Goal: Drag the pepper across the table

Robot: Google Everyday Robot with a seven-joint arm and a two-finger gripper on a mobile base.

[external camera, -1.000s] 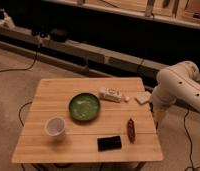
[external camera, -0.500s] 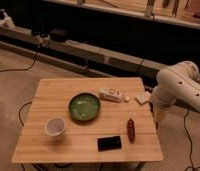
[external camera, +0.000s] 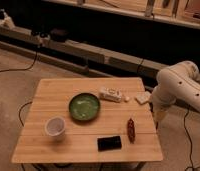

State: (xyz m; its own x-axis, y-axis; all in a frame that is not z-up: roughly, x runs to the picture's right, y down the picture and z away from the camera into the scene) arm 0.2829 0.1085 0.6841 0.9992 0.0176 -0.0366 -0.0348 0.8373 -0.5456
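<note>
camera view, gripper beside table, near pepper

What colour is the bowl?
Green bowl, camera view. The gripper hangs beside the table edge nearest the pepper.

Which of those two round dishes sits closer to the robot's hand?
The green bowl; the white cup sits farther left. The gripper hangs beside the table's right edge.
</note>
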